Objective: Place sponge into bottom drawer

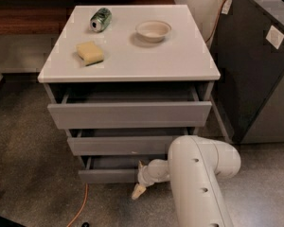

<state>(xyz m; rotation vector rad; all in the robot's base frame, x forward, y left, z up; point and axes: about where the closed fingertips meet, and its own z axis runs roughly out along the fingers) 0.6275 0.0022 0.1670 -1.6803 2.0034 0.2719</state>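
The pale yellow sponge (90,53) lies on the left of the white cabinet top (180,56). The bottom drawer (106,175) is the lowest grey drawer; it is pulled out a little and shows a dark gap above its front. My gripper (138,191) hangs low in front of that drawer's right part, near the floor, far below the sponge. My white arm (199,183) fills the lower right.
A green can (100,19) lies on its side at the back left of the top. A white bowl (153,30) stands at the back middle. The top and middle drawers are slightly open. A dark grey bin (260,65) stands right. An orange cable (78,209) runs on the floor.
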